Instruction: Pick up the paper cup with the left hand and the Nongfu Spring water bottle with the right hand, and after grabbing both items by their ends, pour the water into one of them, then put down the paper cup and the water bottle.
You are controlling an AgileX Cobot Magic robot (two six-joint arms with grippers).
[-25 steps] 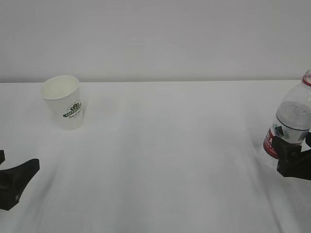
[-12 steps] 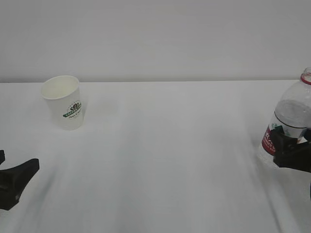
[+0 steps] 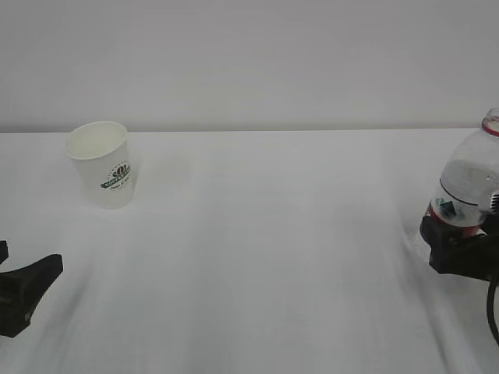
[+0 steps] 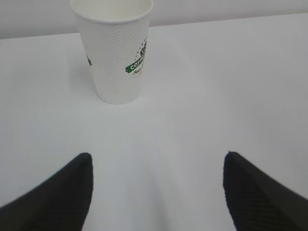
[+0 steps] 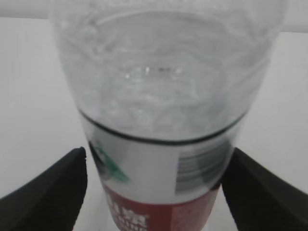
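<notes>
The paper cup (image 3: 105, 167), white with a green logo, stands upright at the far left of the table. In the left wrist view the cup (image 4: 118, 57) is ahead of my left gripper (image 4: 158, 159), well apart from it. That gripper (image 3: 15, 273) is open and empty, low at the near left. The Nongfu Spring water bottle (image 3: 468, 187), uncapped with a red neck ring, stands upright at the right edge. My right gripper (image 3: 460, 249) straddles its red label. Its jaws (image 5: 156, 154) stand open beside the bottle (image 5: 163, 96), with a thin gap on the left. Clear water (image 5: 159, 72) shows inside.
The white table (image 3: 273, 249) runs back to a plain pale wall (image 3: 249, 62). Nothing else stands on it between the cup and the bottle.
The bottle was already upright and still stands on the table. The right gripper's jaws have loosened around it. The left gripper and the cup have not moved.
</notes>
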